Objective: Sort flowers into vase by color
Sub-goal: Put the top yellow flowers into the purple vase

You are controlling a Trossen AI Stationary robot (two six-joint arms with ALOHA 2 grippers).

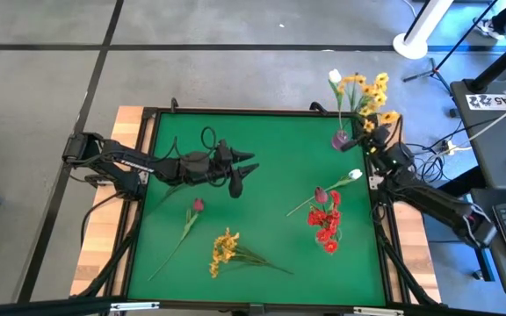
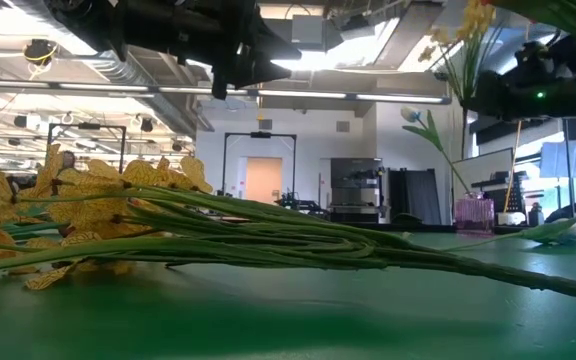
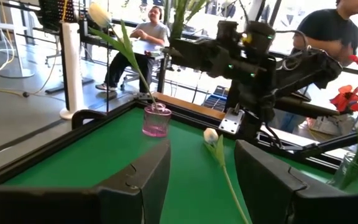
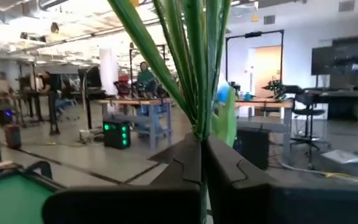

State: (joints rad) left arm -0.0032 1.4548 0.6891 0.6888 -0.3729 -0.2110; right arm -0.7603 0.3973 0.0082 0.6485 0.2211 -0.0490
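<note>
far-left surface [image 1: 178, 132]: bare green, open for passage
centre: left hand [image 1: 251, 167] hovers there, fingers apart
near-left: pink bud stem [image 1: 185, 230] and yellow spray [image 1: 227, 250] lie across it
right side: red cluster [image 1: 325, 219] and white tulip [image 1: 351, 175] lying close together, little gap
far-right corner: pink vase [image 1: 340, 139] with flowers, right hand [image 1: 369, 118] clamped on yellow stems beside it
near edge: bare strip

Green table [image 1: 271, 158], seated person [image 3: 145, 43], perhaps monitors
</note>
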